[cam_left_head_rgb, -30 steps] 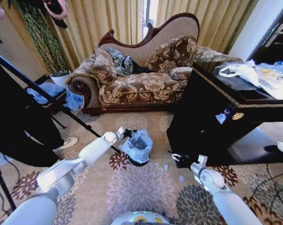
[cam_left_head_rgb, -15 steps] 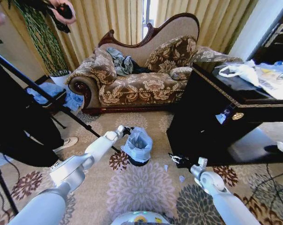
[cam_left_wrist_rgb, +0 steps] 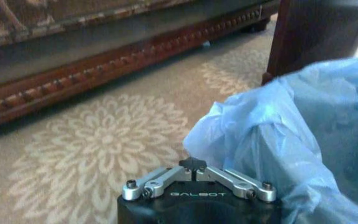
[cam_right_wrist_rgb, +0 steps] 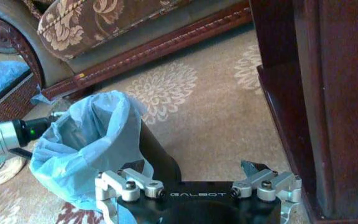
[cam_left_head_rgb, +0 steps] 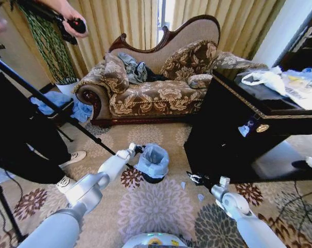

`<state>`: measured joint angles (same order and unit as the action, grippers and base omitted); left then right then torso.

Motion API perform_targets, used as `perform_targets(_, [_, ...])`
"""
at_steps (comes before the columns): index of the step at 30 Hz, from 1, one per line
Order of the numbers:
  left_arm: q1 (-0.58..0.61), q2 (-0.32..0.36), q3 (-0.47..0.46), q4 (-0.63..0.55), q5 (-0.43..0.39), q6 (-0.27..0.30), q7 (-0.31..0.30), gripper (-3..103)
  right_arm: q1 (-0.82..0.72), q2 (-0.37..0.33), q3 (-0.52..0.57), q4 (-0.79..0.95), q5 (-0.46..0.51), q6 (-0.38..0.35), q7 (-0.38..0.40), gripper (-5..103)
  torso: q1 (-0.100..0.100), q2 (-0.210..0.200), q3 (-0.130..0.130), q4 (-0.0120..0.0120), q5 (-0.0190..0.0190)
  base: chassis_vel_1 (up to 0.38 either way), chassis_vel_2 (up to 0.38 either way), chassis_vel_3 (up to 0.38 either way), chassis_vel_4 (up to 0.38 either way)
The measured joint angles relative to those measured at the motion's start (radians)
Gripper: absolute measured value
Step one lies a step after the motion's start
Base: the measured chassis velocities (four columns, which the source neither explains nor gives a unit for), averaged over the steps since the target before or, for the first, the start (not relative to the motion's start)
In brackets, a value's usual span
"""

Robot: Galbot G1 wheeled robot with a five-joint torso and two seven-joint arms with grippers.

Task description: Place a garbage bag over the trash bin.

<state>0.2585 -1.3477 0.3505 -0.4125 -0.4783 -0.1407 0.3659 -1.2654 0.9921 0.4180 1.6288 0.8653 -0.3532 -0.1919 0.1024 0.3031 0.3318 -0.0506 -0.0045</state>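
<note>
Garbage bag point(cam_left_head_rgb: 153, 159) draped over trash bin point(cam_left_head_rgb: 153, 177) on the carpet. Left end effector point(cam_left_wrist_rgb: 195, 164) closed, at the bag's edge — pinch unclear. Right end effector point(cam_right_wrist_rgb: 195, 169) open, beside the bin. Risk: loose film slips off the rim.

cabinet point(cam_left_head_rgb: 233, 129) close rt, sofa point(cam_left_head_rgb: 156, 93) behind

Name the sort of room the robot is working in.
Probably a home living room or hotel suite lounge: an ornate floral sofa against gold curtains, a flower-patterned carpet, and a dark wooden cabinet beside the lined trash bin.
</note>
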Motion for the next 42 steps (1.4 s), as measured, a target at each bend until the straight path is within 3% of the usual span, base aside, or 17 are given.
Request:
perform_targets(9, [0.033,0.081,0.018,-0.121,-0.025,0.039,0.006,0,0.008,-0.006,-0.001,-0.001,0.003,0.001,-0.002,100,0.0,0.0,0.0,0.0002,-0.0008,0.0,0.0,0.0,0.0])
perform_targets(13, [0.029,0.114,0.042,-0.13,-0.028,0.044,0.053,0,0.01,0.009,-0.005,0.001,0.001,0.001,0.001,100,0.0,0.0,0.0,0.0,-0.0006,0.0,0.0,0.0,0.0])
perform_targets(20, [0.045,0.109,0.046,-0.091,0.007,0.028,0.079,0,-0.012,0.014,0.003,0.019,-0.006,0.001,0.007,100,0.0,0.0,0.0,0.0,-0.0006,0.0,0.0,0.0,0.0])
perform_targets(33, [0.106,0.144,0.042,-0.134,0.034,0.024,0.051,-1,-0.039,0.004,0.031,0.038,-0.007,0.0,0.009,100,0.0,0.0,0.0,0.0001,-0.0005,0.0,0.0,0.0,0.0])
perform_targets(37, [0.123,0.176,0.042,-0.17,0.019,0.031,0.04,15,-0.043,0.002,0.042,0.042,-0.003,0.0,0.008,100,0.0,0.0,0.0,0.0002,-0.0005,0.0,0.0,0.0,0.0])
perform_targets(40, [0.135,0.196,0.041,-0.188,0.005,0.03,0.04,20,-0.048,0.0,0.047,0.045,0.0,0.0,0.008,100,0.0,0.0,0.0,0.0001,-0.0004,0.0,0.0,0.0,0.0])
perform_targets(41, [0.149,0.209,0.036,-0.204,-0.013,0.031,0.042,31,-0.051,-0.001,0.05,0.046,0.001,0.0,0.008,100,0.0,0.0,0.0,0.0001,-0.0004,0.0,0.0,0.0,0.0])
perform_targets(42, [0.149,0.209,0.036,-0.204,-0.013,0.031,0.042,31,-0.051,-0.001,0.05,0.046,0.001,0.0,0.008,100,0.0,0.0,0.0,0.0001,-0.0004,0.0,0.0,0.0,0.0])
